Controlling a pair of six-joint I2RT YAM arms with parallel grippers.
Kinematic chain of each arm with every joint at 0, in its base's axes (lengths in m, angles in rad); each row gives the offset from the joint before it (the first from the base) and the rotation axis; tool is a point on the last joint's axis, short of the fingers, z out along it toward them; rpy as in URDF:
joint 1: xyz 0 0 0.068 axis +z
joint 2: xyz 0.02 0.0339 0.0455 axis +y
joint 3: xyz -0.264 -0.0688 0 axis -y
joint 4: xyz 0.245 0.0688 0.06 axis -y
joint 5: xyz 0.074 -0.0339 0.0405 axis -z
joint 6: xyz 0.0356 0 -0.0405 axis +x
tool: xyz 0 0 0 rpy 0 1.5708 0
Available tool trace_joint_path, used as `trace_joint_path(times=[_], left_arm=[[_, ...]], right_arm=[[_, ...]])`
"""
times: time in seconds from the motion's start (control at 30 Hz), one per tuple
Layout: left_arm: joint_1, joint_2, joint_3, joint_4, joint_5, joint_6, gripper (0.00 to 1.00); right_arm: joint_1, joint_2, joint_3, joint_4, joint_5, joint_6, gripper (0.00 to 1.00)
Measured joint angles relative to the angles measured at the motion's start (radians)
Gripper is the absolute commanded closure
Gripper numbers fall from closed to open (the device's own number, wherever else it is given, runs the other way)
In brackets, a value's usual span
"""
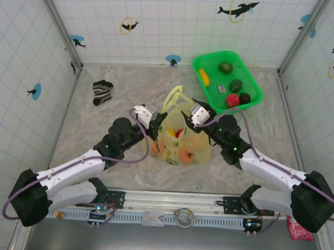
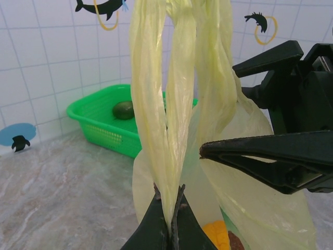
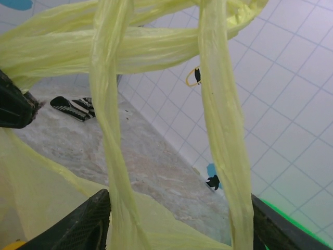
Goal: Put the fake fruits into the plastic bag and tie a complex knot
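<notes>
The pale-yellow plastic bag (image 1: 184, 142) stands mid-table between both arms, with orange (image 1: 186, 155) and red (image 1: 179, 132) fake fruits showing through it. Its loop handles (image 1: 176, 97) stick up toward the back. My left gripper (image 2: 169, 204) is shut on one gathered handle strand (image 2: 156, 104) at the bag's left edge. My right gripper (image 3: 177, 224) is open at the bag's right top, its fingers (image 3: 78, 224) wide apart, with two handle strands (image 3: 221, 130) running up between them. No knot is formed. An orange fruit (image 2: 216, 234) lies inside the bag.
A bright green basket (image 1: 253, 79) at the back right holds yellow (image 1: 203, 76), green (image 1: 225, 67), red (image 1: 232, 100) and dark brown (image 1: 244, 98) fruits. A striped sock (image 1: 101, 92) lies at the back left. A red cloth (image 1: 299, 228) sits by the right arm's base. Tiled walls enclose the table.
</notes>
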Motion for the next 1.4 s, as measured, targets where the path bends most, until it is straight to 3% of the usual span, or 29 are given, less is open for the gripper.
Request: trace_joint_path(times=[0.03,0.1,0.2,0.33,0.57,1.0,1.23,1.4], left_arm=[[0.0,0.0,0.0,0.0,0.0,0.0,1.0],[0.0,0.0,0.0,0.0,0.0,0.0,1.0],[0.001,0.0,0.0,0.0,0.003,0.0,1.0],[0.006,0.0,0.0,-0.001,0.011,0.0,1.0],[0.008,0.01,0.027,-0.05,0.065,0.001,1.0],[0.008,0.096,0.15,-0.199,0.292,0.016,1.0],[0.008,0.093,0.148,-0.195,0.311,0.03,0.85],[0.008,0.089,0.142,-0.173,0.314,0.032,0.81]], right_arm=[[0.003,0.001,0.0,-0.001,0.001,-0.001,0.44],[0.01,0.001,0.0,-0.002,0.0,-0.006,0.57],[0.017,0.001,0.0,-0.009,0.0,-0.007,0.84],[0.027,0.0,0.004,-0.021,0.009,-0.014,0.98],[0.035,-0.051,0.011,-0.103,0.013,-0.07,1.0],[0.033,-0.07,0.103,-0.329,-0.118,-0.183,1.0],[0.022,-0.059,0.11,-0.388,-0.184,-0.189,1.0],[0.021,-0.052,0.111,-0.4,-0.217,-0.19,1.0]])
